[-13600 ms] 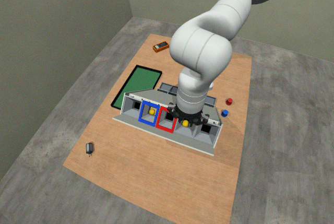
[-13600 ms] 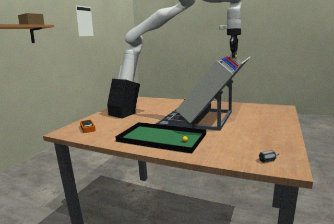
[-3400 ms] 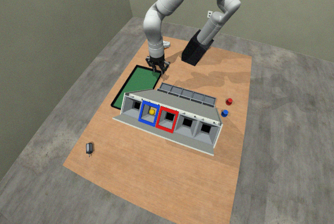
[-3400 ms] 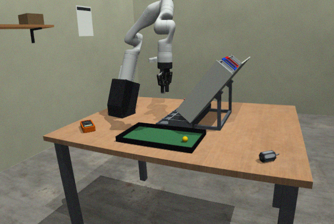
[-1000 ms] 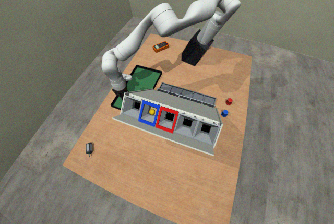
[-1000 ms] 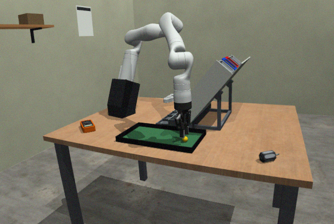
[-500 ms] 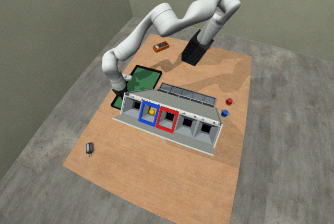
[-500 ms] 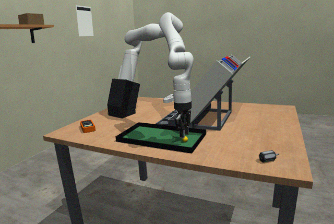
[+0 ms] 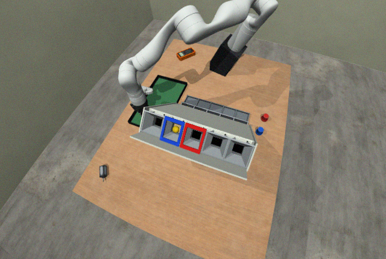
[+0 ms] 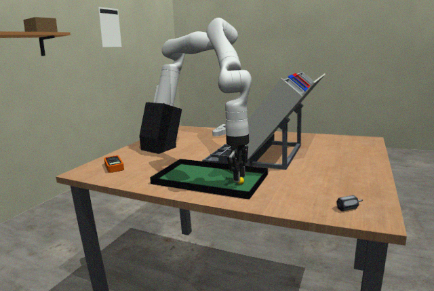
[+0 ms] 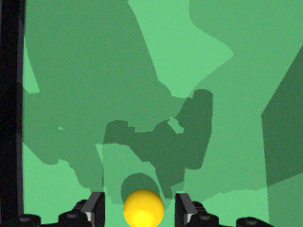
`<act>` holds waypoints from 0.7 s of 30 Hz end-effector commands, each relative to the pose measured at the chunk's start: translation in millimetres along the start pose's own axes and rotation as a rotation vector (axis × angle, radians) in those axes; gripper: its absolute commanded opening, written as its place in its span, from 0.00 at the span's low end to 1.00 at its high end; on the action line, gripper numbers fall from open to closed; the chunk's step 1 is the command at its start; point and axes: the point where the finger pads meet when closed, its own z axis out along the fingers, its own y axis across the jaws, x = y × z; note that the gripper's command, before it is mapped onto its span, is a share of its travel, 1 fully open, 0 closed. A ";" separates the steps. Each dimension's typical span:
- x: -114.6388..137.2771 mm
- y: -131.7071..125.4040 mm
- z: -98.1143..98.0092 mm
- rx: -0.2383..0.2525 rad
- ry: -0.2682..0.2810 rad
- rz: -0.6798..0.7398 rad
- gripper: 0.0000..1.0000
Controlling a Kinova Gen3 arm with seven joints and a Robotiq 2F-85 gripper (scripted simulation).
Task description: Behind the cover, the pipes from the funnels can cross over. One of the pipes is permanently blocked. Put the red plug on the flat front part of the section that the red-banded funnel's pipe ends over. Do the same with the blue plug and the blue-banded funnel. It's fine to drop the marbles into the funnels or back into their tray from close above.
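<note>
Along the left edge of the worktop, as we see it from the top, our pincer reaches down into the green-floored tray. We have it partly open, its fingers on either side of a yellow marble; in the wrist view we see a gap on each side, so we are gripping nothing.

We see another yellow marble inside the funnel with the blue band. Next to it is the funnel with the red band. Both open at the raised end of the sloping grey cover, and a row of shallow sections lies at its low end.

Near the top view's right edge of the worktop, we find the red plug and the blue plug near each other, both away from the sections. Towards the upper left corner lies an orange meter; its face is too small for us to read. Near the lower left corner sits a small grey motor. On the wall we see a white sheet with a dark strip across its top, on which we can make out no lettering.
</note>
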 end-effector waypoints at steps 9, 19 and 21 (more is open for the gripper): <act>-0.8 -0.6 6.5 0.002 -0.002 0.000 0.50; -0.8 -0.6 6.5 0.002 -0.002 0.000 0.50; -0.7 -0.5 14.4 0.002 -0.002 0.000 0.50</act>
